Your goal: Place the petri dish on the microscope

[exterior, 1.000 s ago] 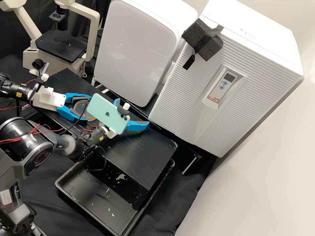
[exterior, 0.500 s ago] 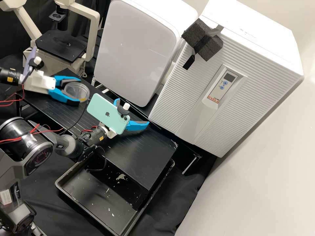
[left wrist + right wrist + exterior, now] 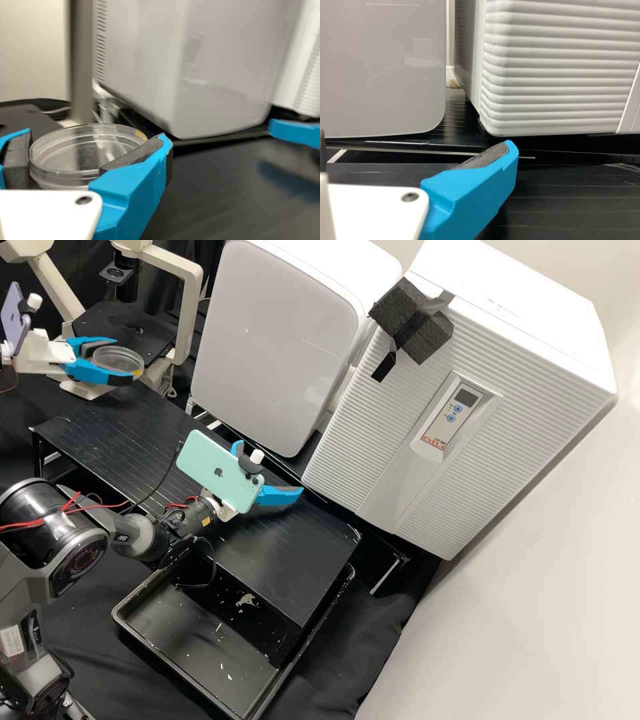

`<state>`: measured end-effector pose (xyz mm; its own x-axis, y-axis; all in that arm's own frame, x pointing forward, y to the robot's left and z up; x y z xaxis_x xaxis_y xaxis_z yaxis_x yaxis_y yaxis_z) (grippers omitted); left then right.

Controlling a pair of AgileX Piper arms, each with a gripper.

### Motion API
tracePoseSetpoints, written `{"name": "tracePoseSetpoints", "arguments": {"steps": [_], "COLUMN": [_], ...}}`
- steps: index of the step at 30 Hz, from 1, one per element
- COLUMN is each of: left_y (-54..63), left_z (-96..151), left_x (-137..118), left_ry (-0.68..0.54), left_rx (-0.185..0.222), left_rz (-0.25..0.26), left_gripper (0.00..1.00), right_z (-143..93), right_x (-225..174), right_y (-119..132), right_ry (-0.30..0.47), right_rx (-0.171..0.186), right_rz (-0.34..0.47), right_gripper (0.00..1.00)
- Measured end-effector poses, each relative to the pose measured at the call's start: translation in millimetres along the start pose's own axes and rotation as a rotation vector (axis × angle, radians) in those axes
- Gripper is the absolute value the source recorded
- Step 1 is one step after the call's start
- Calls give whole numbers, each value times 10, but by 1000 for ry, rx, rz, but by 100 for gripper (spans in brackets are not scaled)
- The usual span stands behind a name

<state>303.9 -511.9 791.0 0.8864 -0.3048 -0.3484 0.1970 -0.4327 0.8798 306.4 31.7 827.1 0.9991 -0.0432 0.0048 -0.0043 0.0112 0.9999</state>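
Gripping the dish (image 3: pixel 75 152) nearly level beside the microscope (image 3: pixel 189 307), the left gripper (image 3: pixel 123 361) appears mid-transfer, a step that next calls for steady alignment over the stage (image 3: pixel 137 325) and gentle lowering, as the right gripper (image 3: pixel 270 467) stands open.

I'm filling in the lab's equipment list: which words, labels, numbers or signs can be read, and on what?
None that I can quote with certainty.
White ribbed cabinet's panel: red lettering, too small; display, no digits legible.
Mint phone: logo, no legible words.
Arm's yellow label: too small.
Arm's white sticker: too small.
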Motion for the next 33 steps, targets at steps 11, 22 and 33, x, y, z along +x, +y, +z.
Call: {"name": "tracePoseSetpoints", "arguments": {"steps": [11, 22, 33], "left_y": [125, 237, 255], "left_z": [-381, -568, -655], "left_x": [18, 402, 670], "left_ry": [185, 314, 340], "left_rx": [-17, 54, 37], "left_rz": [66, 28, 20], "left_gripper": [0, 0, 0], "right_z": [0, 0, 0], "right_x": [0, 0, 0], "right_y": [0, 0, 0], "right_ry": [0, 0, 0], "right_rx": [0, 0, 0], "right_rz": [0, 0, 0], "right_gripper": [100, 100, 100]}}
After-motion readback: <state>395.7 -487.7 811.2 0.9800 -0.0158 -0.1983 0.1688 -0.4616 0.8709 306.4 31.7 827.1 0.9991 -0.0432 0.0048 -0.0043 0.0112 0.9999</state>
